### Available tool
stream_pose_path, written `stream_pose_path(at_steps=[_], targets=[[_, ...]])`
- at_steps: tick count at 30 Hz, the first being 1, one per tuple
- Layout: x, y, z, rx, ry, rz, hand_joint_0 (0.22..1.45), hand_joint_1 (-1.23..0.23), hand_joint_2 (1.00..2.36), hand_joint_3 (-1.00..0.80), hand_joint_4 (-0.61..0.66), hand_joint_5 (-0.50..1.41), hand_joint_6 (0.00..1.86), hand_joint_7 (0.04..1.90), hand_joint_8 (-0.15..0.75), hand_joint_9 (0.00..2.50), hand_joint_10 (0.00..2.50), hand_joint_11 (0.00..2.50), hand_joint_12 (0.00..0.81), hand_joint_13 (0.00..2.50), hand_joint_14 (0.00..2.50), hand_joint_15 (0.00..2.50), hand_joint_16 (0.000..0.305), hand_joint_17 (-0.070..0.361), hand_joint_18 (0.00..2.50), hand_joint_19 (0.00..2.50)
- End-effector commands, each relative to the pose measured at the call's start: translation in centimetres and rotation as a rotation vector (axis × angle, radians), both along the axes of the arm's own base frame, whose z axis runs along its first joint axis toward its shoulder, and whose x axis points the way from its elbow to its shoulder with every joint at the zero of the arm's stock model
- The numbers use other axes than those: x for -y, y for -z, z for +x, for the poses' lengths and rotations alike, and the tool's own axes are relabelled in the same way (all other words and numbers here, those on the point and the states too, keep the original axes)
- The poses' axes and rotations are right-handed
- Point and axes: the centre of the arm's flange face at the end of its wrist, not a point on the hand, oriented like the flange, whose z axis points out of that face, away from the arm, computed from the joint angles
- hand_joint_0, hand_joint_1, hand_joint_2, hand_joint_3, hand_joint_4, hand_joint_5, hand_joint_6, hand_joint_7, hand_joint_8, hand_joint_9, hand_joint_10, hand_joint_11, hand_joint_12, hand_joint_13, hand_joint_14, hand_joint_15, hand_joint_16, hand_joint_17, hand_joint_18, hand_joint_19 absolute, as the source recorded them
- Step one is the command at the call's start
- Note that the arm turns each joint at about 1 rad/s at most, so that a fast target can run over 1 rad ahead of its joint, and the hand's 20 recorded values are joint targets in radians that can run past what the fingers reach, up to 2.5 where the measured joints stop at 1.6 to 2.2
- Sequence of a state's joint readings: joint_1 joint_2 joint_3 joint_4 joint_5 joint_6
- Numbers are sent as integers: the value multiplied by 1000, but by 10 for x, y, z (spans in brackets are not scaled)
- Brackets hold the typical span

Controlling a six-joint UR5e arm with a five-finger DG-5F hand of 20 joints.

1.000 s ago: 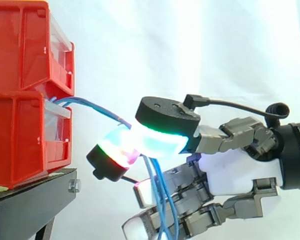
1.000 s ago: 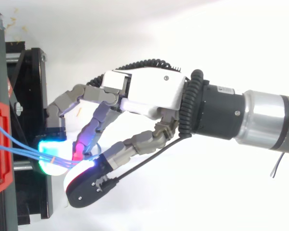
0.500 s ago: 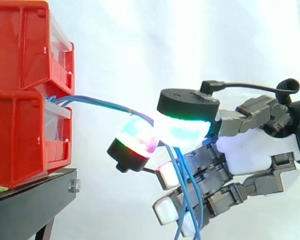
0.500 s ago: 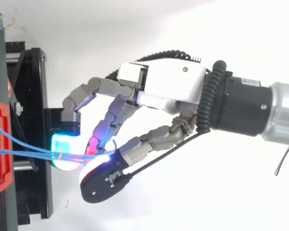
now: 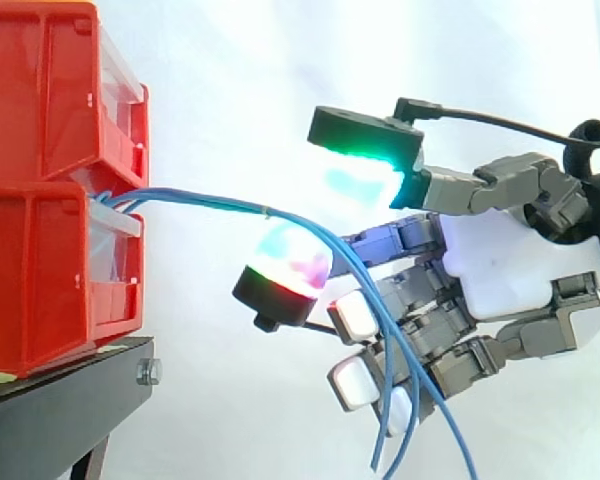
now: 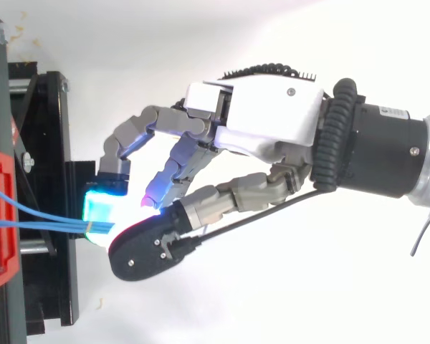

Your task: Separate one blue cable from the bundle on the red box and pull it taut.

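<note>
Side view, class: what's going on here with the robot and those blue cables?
A robot hand is working at the blue cables that come out of the lower red box on the black stand. The cables arc across to the hand, then hang loose below it. None looks pulled taut yet, so the job seems unfinished.

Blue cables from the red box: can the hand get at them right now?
Probably yes. The blue cables run out from the red box straight between the hand's parted fingers and drape over the lower ones; nothing stands in between.
</note>
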State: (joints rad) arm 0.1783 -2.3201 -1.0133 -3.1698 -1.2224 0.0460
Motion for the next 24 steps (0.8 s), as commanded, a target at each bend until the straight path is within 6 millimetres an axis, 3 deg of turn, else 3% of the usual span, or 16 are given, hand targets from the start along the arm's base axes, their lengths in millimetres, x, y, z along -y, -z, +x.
stream_pose_path(at_steps=[1, 8, 18, 24], targets=[[2, -6, 1, -1, 3, 0, 611, -655, 1004, -460, -8, -120, 904, 855, 208, 1111, 20, 482, 315, 948, 19, 439, 51, 115, 721, 693], [5, -16, -1, -31, 5, -5, 635, -746, 1018, -289, 1, -137, 921, 806, 214, 1052, 18, 493, 327, 925, 19, 436, 53, 119, 703, 703], [4, -19, -3, -54, 5, -10, 784, -838, 1000, -493, -241, -165, 951, 826, 183, 1005, 18, 496, 304, 923, 18, 426, 50, 112, 715, 659], [2, -19, -3, -54, 1, -11, 780, -850, 1000, -500, -279, -165, 952, 836, 176, 1016, 18, 490, 295, 929, 18, 426, 49, 110, 720, 661]])
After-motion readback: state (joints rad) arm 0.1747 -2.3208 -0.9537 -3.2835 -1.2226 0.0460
